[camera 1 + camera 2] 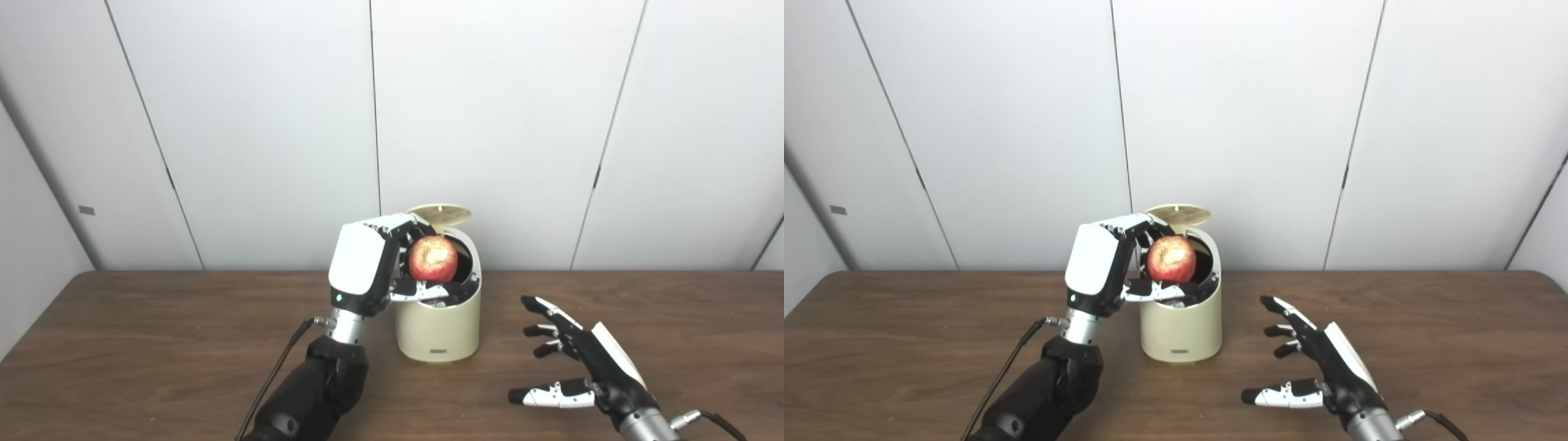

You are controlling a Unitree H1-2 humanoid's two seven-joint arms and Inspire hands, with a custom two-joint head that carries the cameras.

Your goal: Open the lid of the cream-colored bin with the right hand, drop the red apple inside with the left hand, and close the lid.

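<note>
Apple (433, 258): red skin mottled with pale yellowish speckling on its facing side.
Bin (437, 327): cream body, dark interior, a small darker label strip low on the front.
Lid (440, 214): cream, its raised underside showing a faint grid pattern in tan.
Left hand (373, 266): glossy white back plate, black fingers with silver metal parts, one small green light near the wrist.
Left forearm (312, 392): black casing, silver wrist collar, black cable alongside.
Right hand (582, 358): black fingers and palm, white back panel, white segment on the thumb.
Table (153, 343): dark brown wood grain, streaked lengthwise.
Wall (245, 122): pale grey-white panels split by thin dark seams.
</note>
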